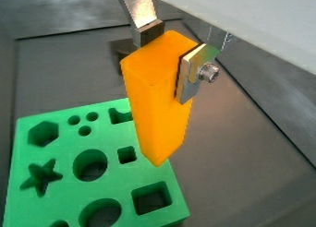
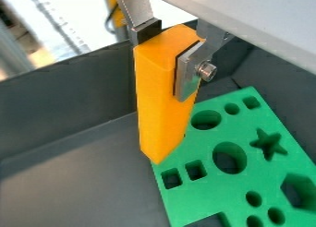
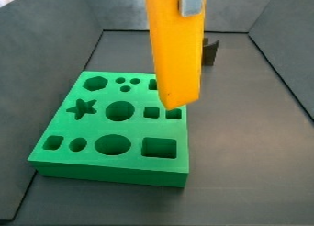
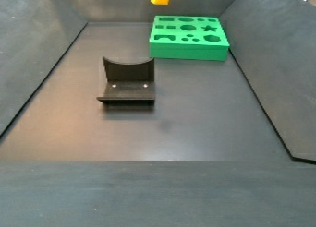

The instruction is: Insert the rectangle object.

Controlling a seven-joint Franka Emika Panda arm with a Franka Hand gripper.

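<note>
The hand (image 1: 164,53) was clenched on the upper part of the rectangle object (image 1: 158,101), its flat silver fingers (image 1: 195,69) with dark pads pressed against opposite faces, and it held the bar upright in the air above the green board (image 1: 74,180), clear of it in both wrist views. In a side view the bar (image 3: 173,50) hung over the board's (image 3: 110,138) edge nearest the fixture, its lower end appearing close to a small square cutout (image 3: 152,112); how far above could not be judged. The main risk was judged to be misalignment: the bar had an oblong section, so a slight rotation or offset at descent could land it on the rim of the hole and jam or tip it. Its smooth, matt orange-yellow sides gave the pads little purchase, and a push against the rim could slide it upward in the grip. The board looked like moulded plastic, pierced by round, star, hexagon and square openings. The dark L-shaped fixture (image 4: 127,82) stood well apart on the dull grey counter (image 4: 173,129).
</note>
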